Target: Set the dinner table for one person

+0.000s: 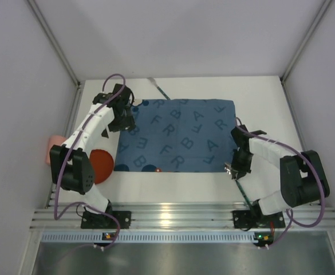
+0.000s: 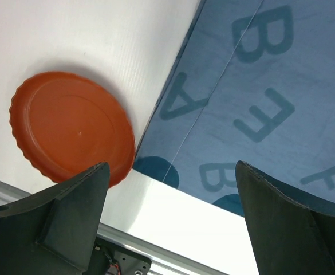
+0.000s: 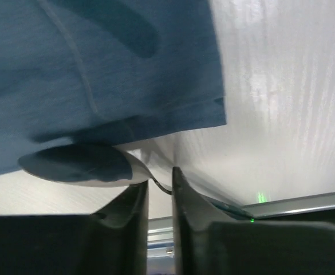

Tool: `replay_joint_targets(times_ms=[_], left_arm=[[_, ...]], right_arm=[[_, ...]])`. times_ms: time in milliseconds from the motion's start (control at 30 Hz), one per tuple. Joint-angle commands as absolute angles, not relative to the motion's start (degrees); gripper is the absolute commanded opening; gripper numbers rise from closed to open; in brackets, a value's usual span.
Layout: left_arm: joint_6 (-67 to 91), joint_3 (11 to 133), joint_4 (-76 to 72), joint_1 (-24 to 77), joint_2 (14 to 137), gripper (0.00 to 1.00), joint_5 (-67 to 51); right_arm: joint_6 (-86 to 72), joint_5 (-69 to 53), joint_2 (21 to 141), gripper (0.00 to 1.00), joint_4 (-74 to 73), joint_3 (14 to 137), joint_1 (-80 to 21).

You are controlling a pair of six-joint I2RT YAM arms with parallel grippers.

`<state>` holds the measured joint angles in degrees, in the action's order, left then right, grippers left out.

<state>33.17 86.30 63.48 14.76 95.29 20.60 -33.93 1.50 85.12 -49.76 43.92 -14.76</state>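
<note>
Counter [image 1: 261, 97] is lying beneath the blue placemat [image 1: 178, 134], at whose near-right corner the right pincer [image 3: 160, 179] is clamping a spoon [image 3: 78, 163], seemingly to lay it alongside, while the left pincer [image 1: 123, 121] is hovering apart over its left edge.

Pincer [image 3: 160, 201] pinching spoon [image 3: 81, 166] neck; bowl against placemat [image 3: 98, 69] edge, dinner table [image 3: 282, 86].

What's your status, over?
Left fingers open. Right fingers shut on metal spoon beside blue lettered cloth placemat. Round orange plate on white dinner table, beside placemat. Nothing blocking.
</note>
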Motion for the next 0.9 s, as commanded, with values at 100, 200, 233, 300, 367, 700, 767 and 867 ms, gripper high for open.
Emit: replay_joint_targets(times_ms=[100,200,233,300,367,700,767,867], left_arm=[[35.24,81.66,64.25,14.77,90.53,0.96,20.48],[35.51,81.65,64.25,14.68,90.09,0.96,20.13],[35.51,81.74,64.34,14.76,90.0,0.96,20.13],[35.59,82.35,64.69,14.77,89.74,0.96,19.86],[35.68,82.7,64.86,14.77,89.47,0.96,19.6],[35.68,82.0,64.6,15.12,88.95,0.96,16.97],[35.51,81.91,64.51,15.38,88.86,0.96,16.17],[35.51,81.91,64.16,15.64,88.51,0.96,14.95]], right_arm=[[-35.95,4.14,87.63,0.0,-45.7,40.43,-16.61],[-35.95,2.73,84.39,0.0,-49.99,43.31,-18.8],[-36.03,2.64,82.9,0.0,-51.58,44.46,-19.77],[-36.3,2.37,77.71,0.0,-57.02,49.46,-21.79],[-35.78,2.37,73.5,0.0,-60.63,53.42,-22.06],[-34.63,1.33,82.95,0.0,-63.04,79.25,-20.66],[-34.19,-0.69,89.69,0.0,-60.57,82.16,-20.04],[-33.14,-2.37,99.88,0.0,-58.45,90.68,-19.34]])
